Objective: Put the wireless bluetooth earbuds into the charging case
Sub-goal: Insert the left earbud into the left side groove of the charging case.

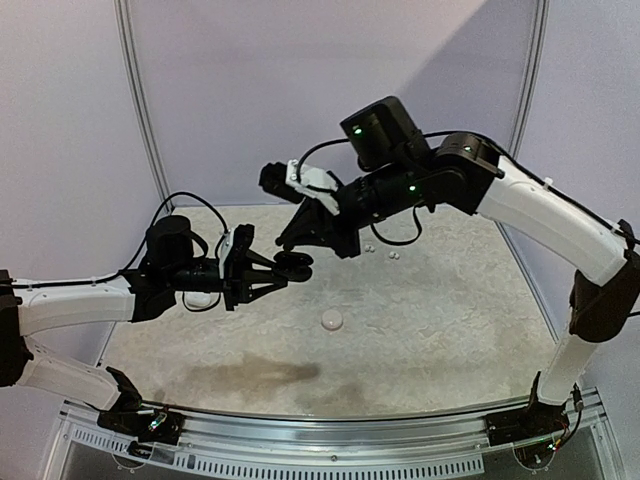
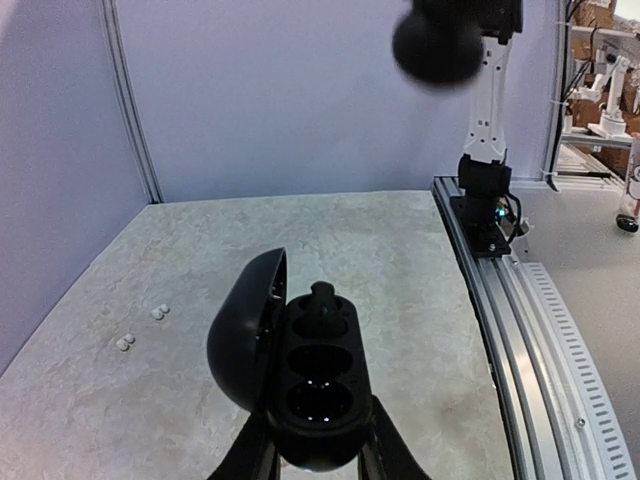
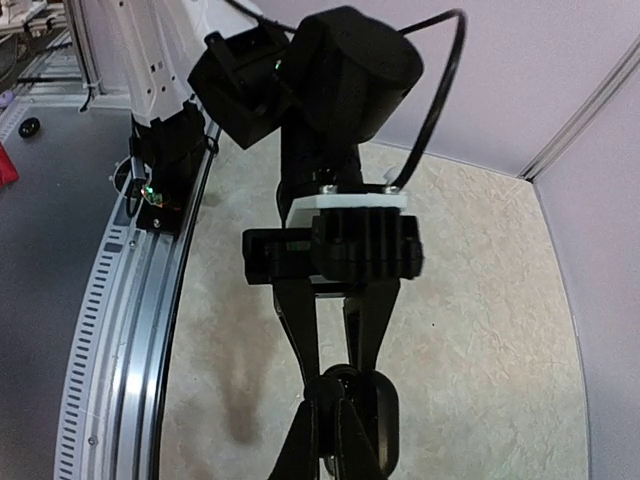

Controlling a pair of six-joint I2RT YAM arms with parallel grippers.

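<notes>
My left gripper (image 1: pixel 278 270) is shut on an open black charging case (image 1: pixel 295 262) and holds it above the table. In the left wrist view the case (image 2: pixel 318 380) has its lid swung left. A black earbud (image 2: pixel 322 300) sits in the far socket and the near socket is empty. My right gripper (image 1: pixel 288 240) hovers just above and beyond the case. In the right wrist view its fingers (image 3: pixel 337 400) are nearly together, with a small round black bud at their tips, right in front of the case (image 3: pixel 388 425).
A white case (image 1: pixel 331 321) lies on the table in front of the grippers. Another white object (image 1: pixel 200 298) lies under my left arm. Loose white earbuds (image 1: pixel 392 256) (image 1: pixel 368 248) lie further back; they also show in the left wrist view (image 2: pixel 160 311) (image 2: pixel 125 343).
</notes>
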